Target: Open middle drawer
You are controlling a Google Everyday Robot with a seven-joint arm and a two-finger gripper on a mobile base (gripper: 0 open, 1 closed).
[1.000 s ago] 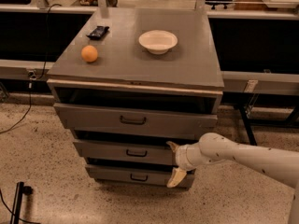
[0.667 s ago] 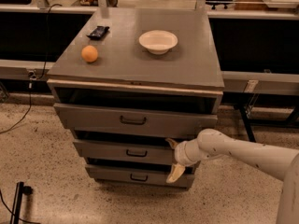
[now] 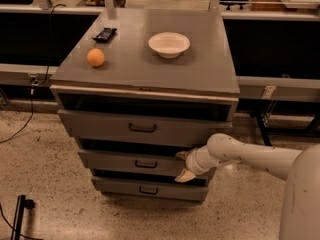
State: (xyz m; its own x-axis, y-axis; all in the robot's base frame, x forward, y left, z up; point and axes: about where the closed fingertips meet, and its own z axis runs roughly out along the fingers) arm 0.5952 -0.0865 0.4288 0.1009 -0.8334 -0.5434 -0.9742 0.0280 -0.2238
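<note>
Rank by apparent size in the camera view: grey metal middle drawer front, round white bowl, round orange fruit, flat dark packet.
1. middle drawer front.
2. white bowl.
3. orange fruit and dark packet look alike; the packet lies farther back, so unranked.
The gripper sits against the middle drawer's right part.

Grey middle drawer [image 3: 125, 161], seemingly barely pulled out, gripper [image 3: 182, 165] spread across its right end.

Right end of middle drawer [image 3: 135, 161] front hidden behind pincer [image 3: 183, 165]; contact between them cannot be told. Right of the drawer, arm [image 3: 260, 156] cut off by picture's edge.
</note>
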